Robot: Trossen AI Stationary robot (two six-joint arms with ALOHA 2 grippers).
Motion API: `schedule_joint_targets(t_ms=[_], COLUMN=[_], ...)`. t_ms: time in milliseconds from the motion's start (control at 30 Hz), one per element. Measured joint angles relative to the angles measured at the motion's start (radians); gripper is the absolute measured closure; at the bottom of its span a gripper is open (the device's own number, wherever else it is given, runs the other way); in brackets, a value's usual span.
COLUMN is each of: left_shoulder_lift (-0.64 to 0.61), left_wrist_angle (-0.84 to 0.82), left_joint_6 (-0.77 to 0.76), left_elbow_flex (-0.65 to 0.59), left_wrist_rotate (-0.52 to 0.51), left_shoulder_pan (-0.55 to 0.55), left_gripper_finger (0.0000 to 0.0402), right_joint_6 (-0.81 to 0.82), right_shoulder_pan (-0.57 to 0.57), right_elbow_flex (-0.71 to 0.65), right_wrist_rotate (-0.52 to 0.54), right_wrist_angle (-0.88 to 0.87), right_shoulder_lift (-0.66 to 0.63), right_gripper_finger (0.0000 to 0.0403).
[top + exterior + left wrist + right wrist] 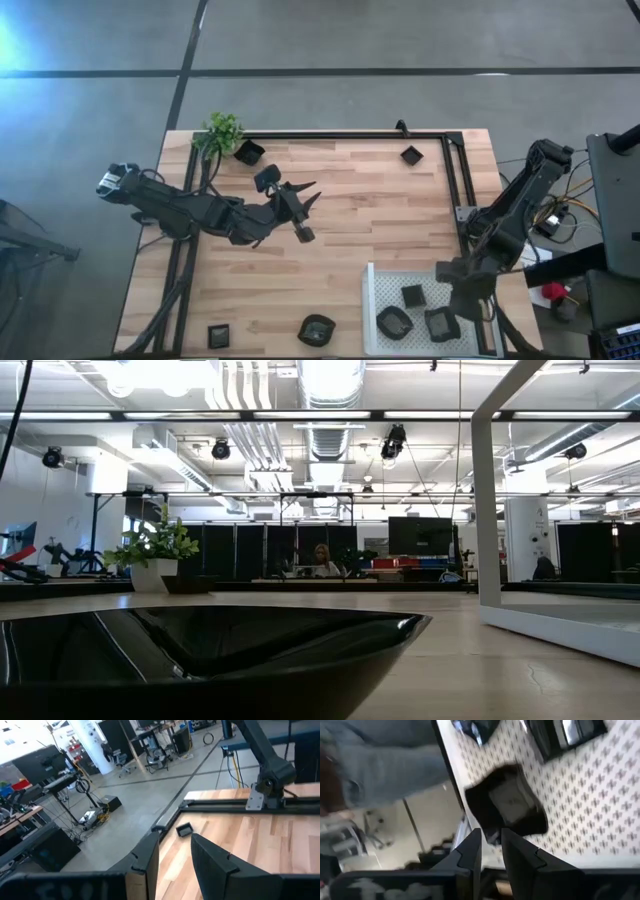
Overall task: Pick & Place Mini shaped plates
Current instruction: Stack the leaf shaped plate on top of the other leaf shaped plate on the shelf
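High view: the right gripper (pixel 466 312) hovers at the white perforated tray (pixel 385 283), which holds three small glossy black raised-rim plates (pixel 394 322). Others lie scattered on the pale wooden bench (pixel 350 220).

Left wrist view: the left gripper's fingers (pixel 215 865) stand slightly parted, holding nothing.

Right wrist view: the right fingers (pixel 520 865) are narrowly parted, with a blurred plate just beyond; they do not grip it.

We note both arms are dark, built of jointed tubular links. The left arm (pixel 200 212) carries a pale block at its base end. Yellow cabling trails by the right arm (pixel 505 225). Gripper fingers (pixel 212 865) are black, flat, angular.
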Motion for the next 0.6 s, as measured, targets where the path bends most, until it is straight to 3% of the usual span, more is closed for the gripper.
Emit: schedule_joint_targets(t_ms=[133,433,600], left_shoulder_lift=[0.000,0.003,0.018], left_wrist_angle=[-0.102,-0.340,-0.416], left_joint_6=[-0.086,-0.268,-0.324], left_elbow_flex=[0.000,0.000,-0.027], left_wrist_rotate=[0.074,0.534,0.698], left_shoulder_pan=[0.000,0.000,-0.003], left_gripper_finger=[0.0291,0.0291,0.0291], right_joint_6=[-0.008,-0.139,-0.245], right_shoulder_pan=[0.000,0.000,0.000], right_elbow_flex=[0.000,0.000,0.000], right_wrist_rotate=[0.100,0.367,0.520], right_wrist_angle=[0.001,0.000,0.000], right_shoulder_lift=[-0.070,-0.199,-0.253], right_gripper_finger=[0.0336,0.0339,0.0338])
